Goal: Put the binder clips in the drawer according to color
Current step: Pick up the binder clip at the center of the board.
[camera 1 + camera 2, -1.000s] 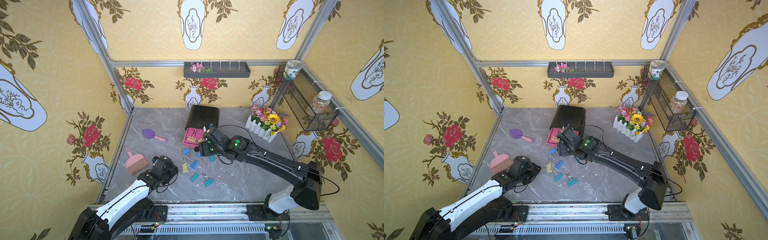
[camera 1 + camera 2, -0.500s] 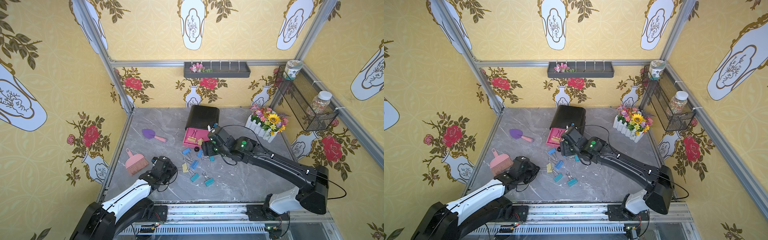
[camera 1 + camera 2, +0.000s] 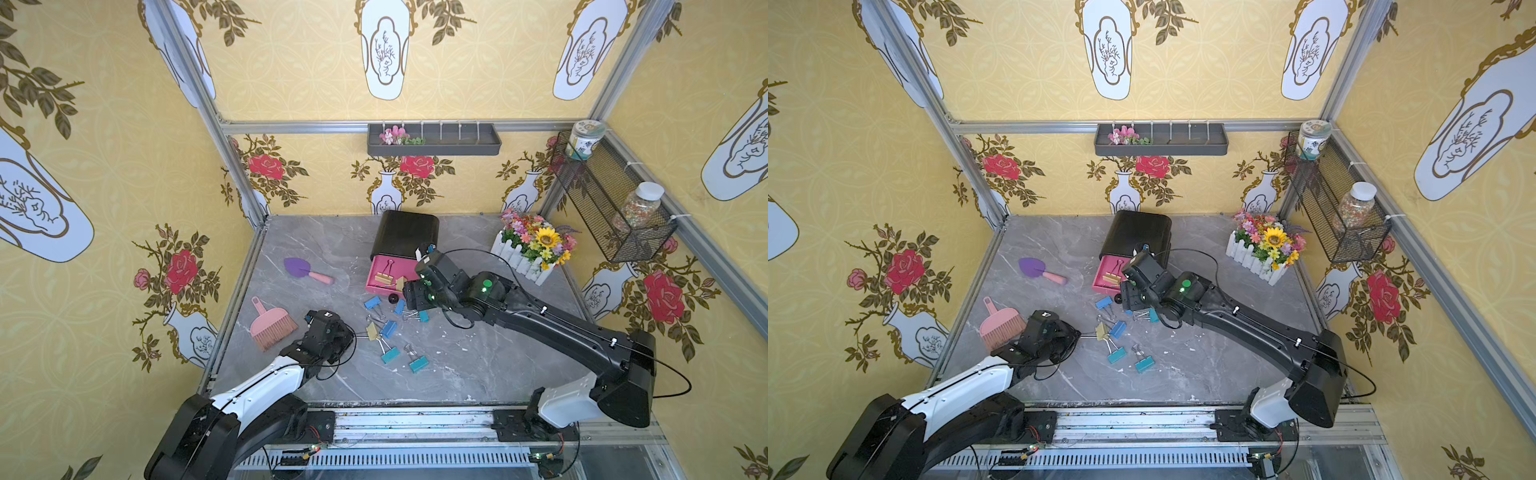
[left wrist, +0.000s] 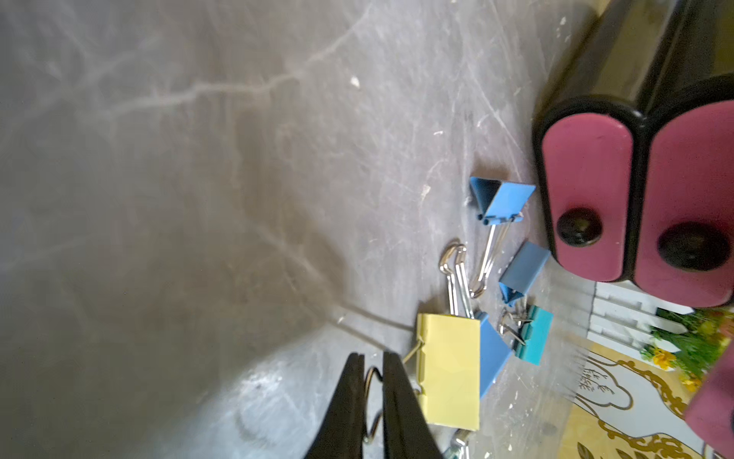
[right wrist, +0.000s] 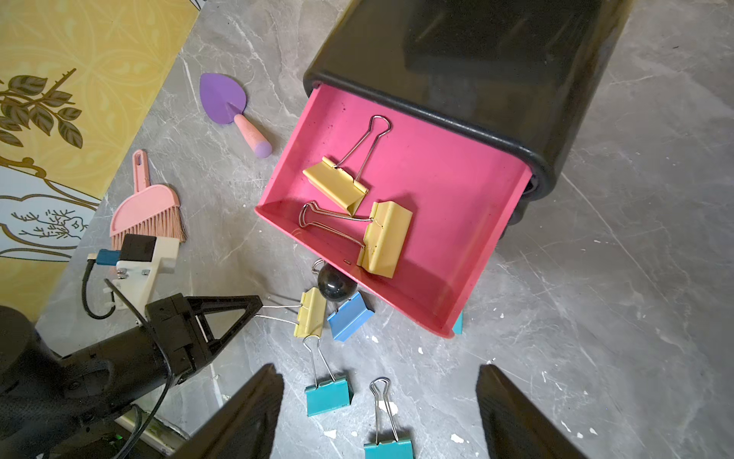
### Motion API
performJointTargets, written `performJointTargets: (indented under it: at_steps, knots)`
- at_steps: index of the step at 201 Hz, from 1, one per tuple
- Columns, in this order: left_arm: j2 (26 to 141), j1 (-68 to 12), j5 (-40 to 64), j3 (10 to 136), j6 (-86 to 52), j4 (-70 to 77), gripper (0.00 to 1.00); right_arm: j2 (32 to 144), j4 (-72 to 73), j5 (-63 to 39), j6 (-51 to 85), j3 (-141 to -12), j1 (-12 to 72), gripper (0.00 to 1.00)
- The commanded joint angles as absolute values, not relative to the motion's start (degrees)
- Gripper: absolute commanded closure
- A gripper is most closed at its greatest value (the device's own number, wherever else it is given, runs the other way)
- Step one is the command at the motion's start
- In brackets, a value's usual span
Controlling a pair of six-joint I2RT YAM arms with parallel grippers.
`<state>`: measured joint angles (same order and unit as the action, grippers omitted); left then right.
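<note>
Left gripper (image 4: pixel 373 359) clenched on wire handle of yellow clip (image 4: pixel 449 369); right gripper (image 5: pixel 379 369) spread wide, empty, by open drawer (image 5: pixel 445 190).

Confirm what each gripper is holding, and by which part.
The left gripper is shut on the yellow clip lying on the table, pinching the end of its wire handle, not the body. The right gripper is open and holds nothing.
</note>
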<state>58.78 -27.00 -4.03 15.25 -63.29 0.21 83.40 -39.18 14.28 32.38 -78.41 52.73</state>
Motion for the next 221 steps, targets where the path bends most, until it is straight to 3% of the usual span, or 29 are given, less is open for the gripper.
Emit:
performJointTargets:
  at_steps: [1, 10, 144, 221]
  knots:
    - [58.46, -26.98, -2.75, 14.33, -62.94, 0.2, 0.96, 83.12, -39.31, 14.68, 32.72, -78.22, 52.58, 0.19]
    - [58.15, -26.98, -2.8, 14.24, -62.95, -0.04, 1.0, 83.17, -39.35, 14.62, 32.83, -78.07, 52.56, 0.19]
    - [45.41, -26.89, -8.71, 28.12, -57.57, -23.52, 1.0, 81.51, -38.99, 14.59, 31.96, -77.05, 50.21, 0.19]
    - [40.52, -26.81, -9.08, 38.22, -57.37, -32.97, 1.0, 76.2, -39.93, 12.98, 30.81, -74.33, 43.73, 0.19]
